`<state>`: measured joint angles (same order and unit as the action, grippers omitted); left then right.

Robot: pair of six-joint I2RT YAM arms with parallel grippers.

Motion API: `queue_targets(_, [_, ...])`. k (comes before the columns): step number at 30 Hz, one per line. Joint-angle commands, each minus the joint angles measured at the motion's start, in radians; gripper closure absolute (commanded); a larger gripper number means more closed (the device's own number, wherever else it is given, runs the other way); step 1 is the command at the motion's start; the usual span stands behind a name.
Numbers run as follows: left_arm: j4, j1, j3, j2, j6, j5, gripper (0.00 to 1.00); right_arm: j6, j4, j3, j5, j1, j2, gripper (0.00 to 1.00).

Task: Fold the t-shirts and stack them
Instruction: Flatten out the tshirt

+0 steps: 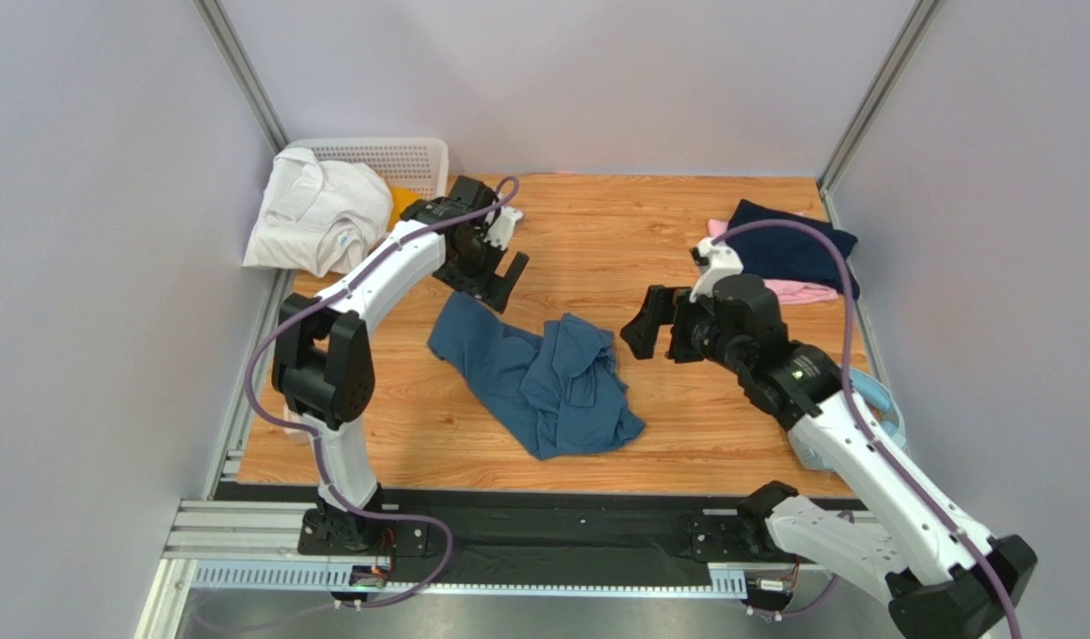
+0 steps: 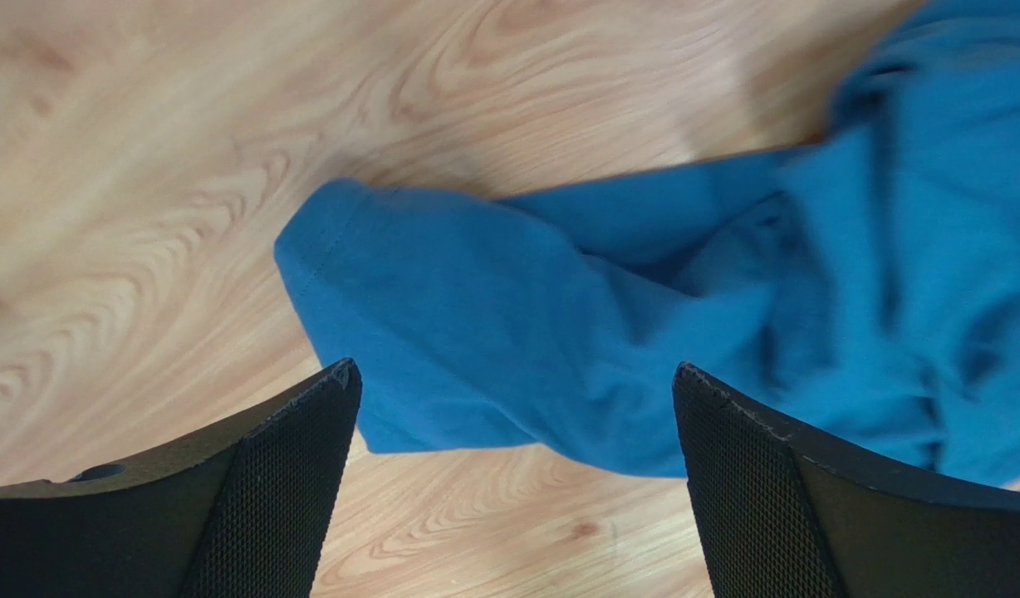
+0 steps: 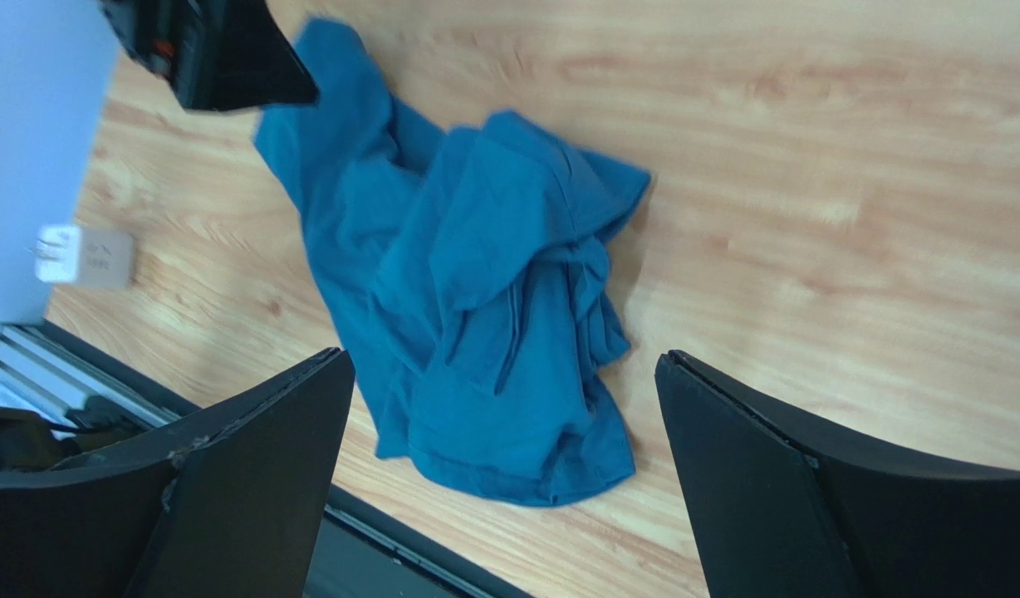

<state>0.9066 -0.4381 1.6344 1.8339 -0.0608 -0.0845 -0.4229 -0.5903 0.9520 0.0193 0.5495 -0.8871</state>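
On the table, the teal-blue t-shirt lies crumpled between both sets of fingers, probably still to be spread flat. Beyond the right fingers, a navy t-shirt sits over a pink t-shirt, judged to be the stack. Both the right and the left fingers are spread wide and empty, the left above a shirt corner without touching it.

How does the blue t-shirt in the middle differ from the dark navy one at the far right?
The blue t-shirt lies crumpled; the navy t-shirt looks folded flat. The blue one lies on the table; the navy one rests on a pink garment. Neither is held.
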Motion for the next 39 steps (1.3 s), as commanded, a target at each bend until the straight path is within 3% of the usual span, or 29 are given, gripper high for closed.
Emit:
queue_targets(1, [-0.035, 0.064, -0.011, -0.024, 0.015, -0.043, 0.00, -0.040, 0.056, -0.051, 0.080, 0.006, -0.076, 0.00])
queue_targets(6, [-0.064, 0.136, -0.064, -0.007, 0.039, -0.069, 0.00, -0.034, 0.102, -0.056, 0.111, 0.006, -0.186, 0.00])
queue_targets(14, [-0.138, 0.147, -0.156, -0.019, 0.052, -0.097, 0.00, -0.039, 0.194, -0.010, 0.180, 0.001, -0.407, 0.02])
queue_targets(21, [-0.221, 0.147, -0.232, -0.042, 0.035, -0.115, 0.04, -0.045, 0.254, 0.045, 0.246, -0.019, -0.561, 0.20])
queue_targets(33, [-0.296, 0.160, -0.280, -0.027, 0.023, -0.086, 0.10, -0.062, 0.291, 0.145, 0.289, -0.039, -0.710, 0.38])
queue_targets(39, [-0.305, 0.170, -0.300, -0.030, 0.024, -0.092, 0.12, -0.083, 0.308, 0.140, 0.306, -0.042, -0.751, 0.39])
